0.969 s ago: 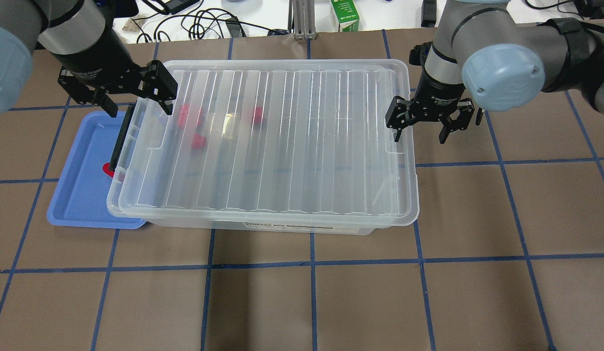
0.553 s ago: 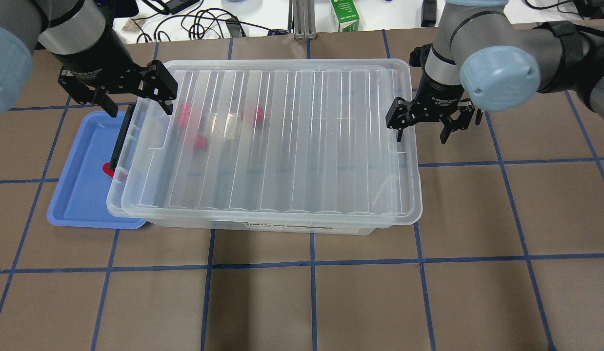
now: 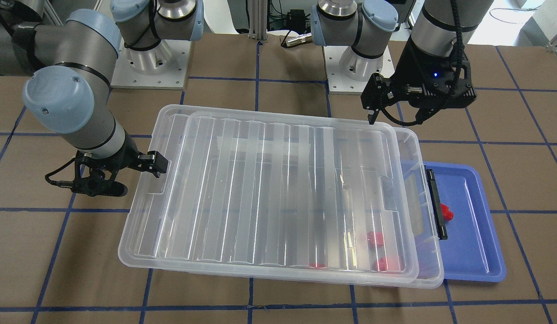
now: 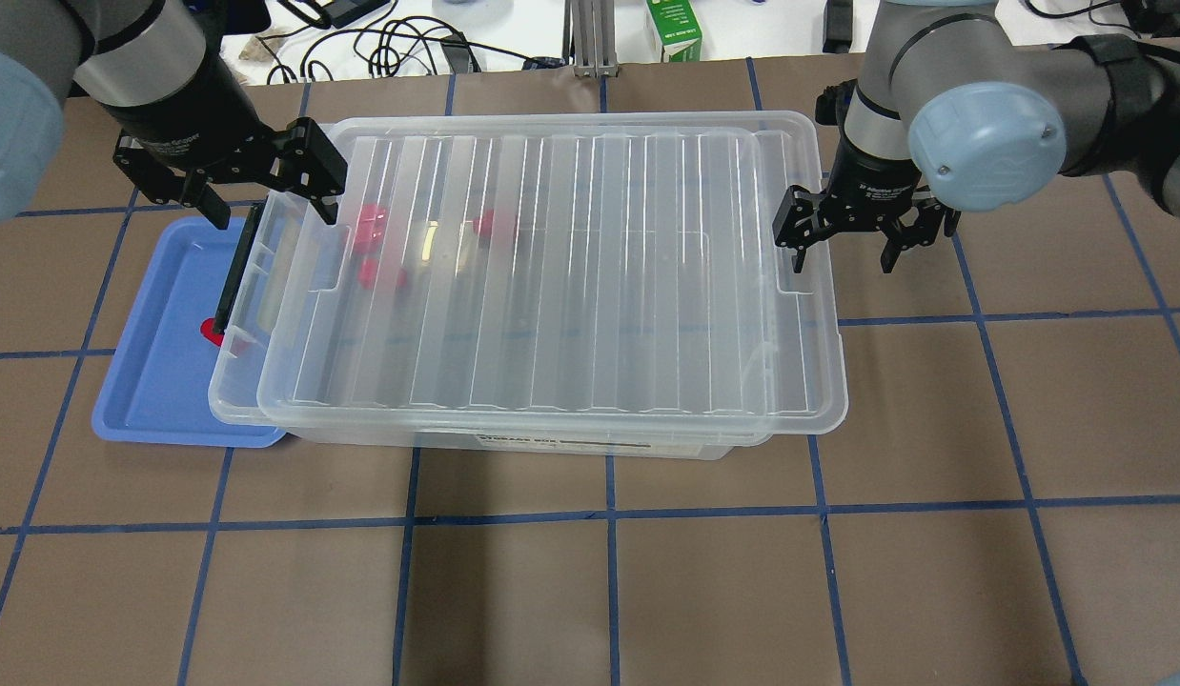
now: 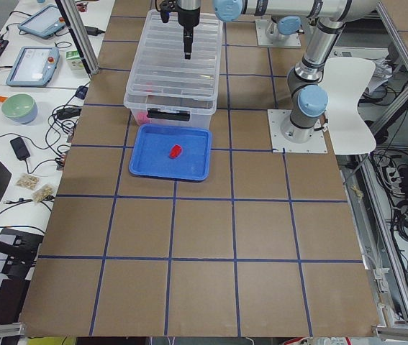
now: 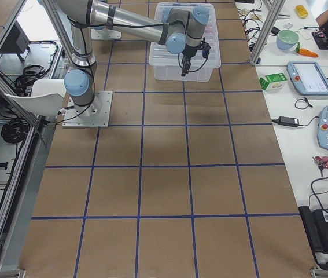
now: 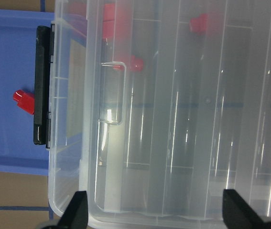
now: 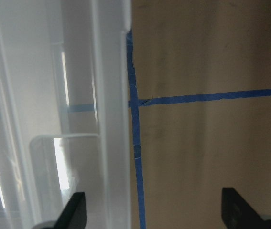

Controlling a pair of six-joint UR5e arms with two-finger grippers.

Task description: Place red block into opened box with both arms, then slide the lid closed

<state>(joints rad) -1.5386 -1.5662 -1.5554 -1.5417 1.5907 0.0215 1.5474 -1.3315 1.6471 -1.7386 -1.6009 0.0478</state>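
Observation:
The clear box (image 4: 235,398) stands mid-table, its black latch bar (image 4: 235,276) at its left end. The ribbed clear lid (image 4: 600,276) lies on it, shifted right, overhanging the right end and baring a strip at the left. Three red blocks (image 4: 371,221) show through the lid. Another red block (image 4: 212,331) lies in the blue tray. My left gripper (image 4: 271,211) hovers open above the box's left end, holding nothing. My right gripper (image 4: 843,259) is open, with one finger (image 4: 797,257) down in the lid's right handle recess and the other outside the rim.
The blue tray (image 4: 161,372) lies beside the box's left end. A green carton (image 4: 674,29) and cables sit beyond the table's far edge. Brown table surface with blue tape lines stretches in front of the box.
The lid has slid to the right across the box, and my right gripper has moved right with it. My left gripper has stayed where it was.

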